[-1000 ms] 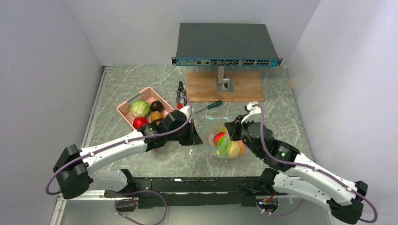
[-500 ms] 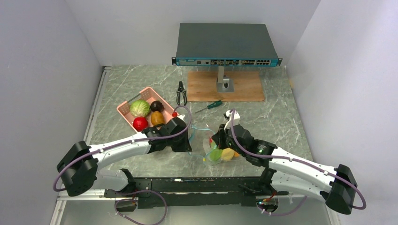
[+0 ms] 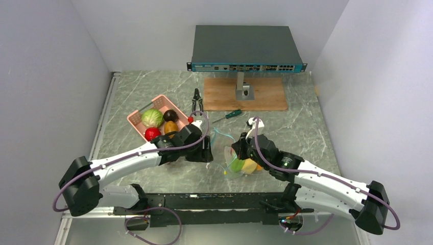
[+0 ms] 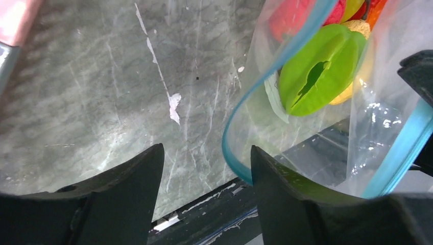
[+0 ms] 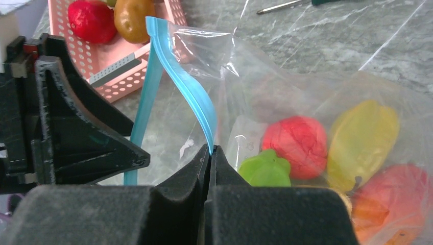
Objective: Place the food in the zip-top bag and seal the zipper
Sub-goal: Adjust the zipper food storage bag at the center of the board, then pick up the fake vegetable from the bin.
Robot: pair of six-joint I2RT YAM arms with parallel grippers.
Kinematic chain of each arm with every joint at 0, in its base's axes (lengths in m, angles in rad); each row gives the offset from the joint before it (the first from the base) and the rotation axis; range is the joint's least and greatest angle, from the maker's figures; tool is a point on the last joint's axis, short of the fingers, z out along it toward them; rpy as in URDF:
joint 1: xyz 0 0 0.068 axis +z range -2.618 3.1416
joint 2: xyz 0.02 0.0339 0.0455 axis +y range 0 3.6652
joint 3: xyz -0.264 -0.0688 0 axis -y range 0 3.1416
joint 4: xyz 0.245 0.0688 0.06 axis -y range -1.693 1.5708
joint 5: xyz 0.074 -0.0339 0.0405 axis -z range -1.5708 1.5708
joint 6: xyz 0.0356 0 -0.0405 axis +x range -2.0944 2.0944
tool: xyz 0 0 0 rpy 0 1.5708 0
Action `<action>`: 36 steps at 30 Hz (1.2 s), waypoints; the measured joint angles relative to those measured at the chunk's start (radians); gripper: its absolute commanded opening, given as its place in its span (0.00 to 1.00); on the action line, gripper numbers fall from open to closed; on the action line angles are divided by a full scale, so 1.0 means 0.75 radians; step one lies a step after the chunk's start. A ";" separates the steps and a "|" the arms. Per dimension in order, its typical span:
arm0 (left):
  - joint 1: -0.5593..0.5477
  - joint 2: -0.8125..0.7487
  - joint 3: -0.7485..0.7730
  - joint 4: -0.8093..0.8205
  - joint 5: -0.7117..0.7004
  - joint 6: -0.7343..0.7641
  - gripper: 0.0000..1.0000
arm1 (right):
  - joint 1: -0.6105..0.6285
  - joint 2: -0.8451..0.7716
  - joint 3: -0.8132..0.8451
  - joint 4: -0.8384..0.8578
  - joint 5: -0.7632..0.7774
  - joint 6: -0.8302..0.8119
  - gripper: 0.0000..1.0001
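We see our right pincer [image 5: 209, 149] clamped on the zipper [image 5: 186, 89] of the zip-top bag [image 5: 265, 81], and our left pincer [image 4: 207, 149] apart, empty, just beside that zipper.

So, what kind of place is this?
Probably a robotics lab bench, not a kitchen: white panels enclose the table, a network switch stands on a wooden board, two robot arms are mounted at its edge.
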 measured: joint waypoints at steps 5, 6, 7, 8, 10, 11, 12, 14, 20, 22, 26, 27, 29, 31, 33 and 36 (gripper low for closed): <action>0.001 -0.085 0.058 -0.100 -0.067 0.063 0.84 | 0.000 0.013 0.018 0.002 0.028 -0.010 0.00; 0.003 -0.109 0.067 -0.114 -0.080 0.076 0.87 | 0.000 0.014 0.018 0.000 0.032 -0.010 0.00; 0.007 -0.138 0.071 -0.129 -0.096 0.084 0.90 | 0.000 0.014 0.018 -0.001 0.036 -0.010 0.00; 0.012 -0.169 0.074 -0.145 -0.108 0.092 0.92 | 0.000 0.013 0.018 -0.001 0.041 -0.010 0.00; 0.025 -0.228 0.075 -0.176 -0.128 0.106 0.93 | 0.000 0.013 0.018 -0.003 0.050 -0.010 0.00; 0.035 -0.261 0.075 -0.193 -0.140 0.112 0.94 | 0.000 0.013 0.018 -0.005 0.054 -0.010 0.00; 0.049 -0.299 0.075 -0.210 -0.154 0.119 0.95 | 0.000 0.013 0.018 -0.007 0.060 -0.010 0.00; 0.081 -0.368 0.075 -0.242 -0.191 0.126 0.96 | 0.000 0.013 0.018 -0.014 0.068 -0.010 0.00; 0.288 -0.538 0.038 -0.321 -0.313 0.152 1.00 | 0.000 0.011 0.020 -0.032 0.089 -0.011 0.00; 0.368 -0.553 0.026 -0.346 -0.343 0.159 1.00 | 0.000 0.007 0.020 -0.037 0.091 -0.011 0.00; 0.544 -0.526 0.016 -0.347 -0.388 0.188 1.00 | 0.000 0.007 0.034 -0.049 0.095 -0.019 0.00; 0.581 -0.495 0.017 -0.343 -0.392 0.195 1.00 | 0.000 0.008 0.042 -0.052 0.095 -0.022 0.00; 0.643 -0.402 0.036 -0.340 -0.408 0.211 1.00 | 0.000 0.013 0.056 -0.054 0.096 -0.031 0.00; 0.688 -0.271 0.076 -0.328 -0.417 0.216 0.99 | 0.000 0.017 0.065 -0.053 0.097 -0.035 0.00; 0.725 -0.095 0.138 -0.313 -0.416 0.221 0.94 | 0.000 0.017 0.066 -0.055 0.097 -0.035 0.00; 0.751 0.096 0.216 -0.295 -0.414 0.227 0.90 | 0.000 0.007 0.066 -0.067 0.097 -0.034 0.00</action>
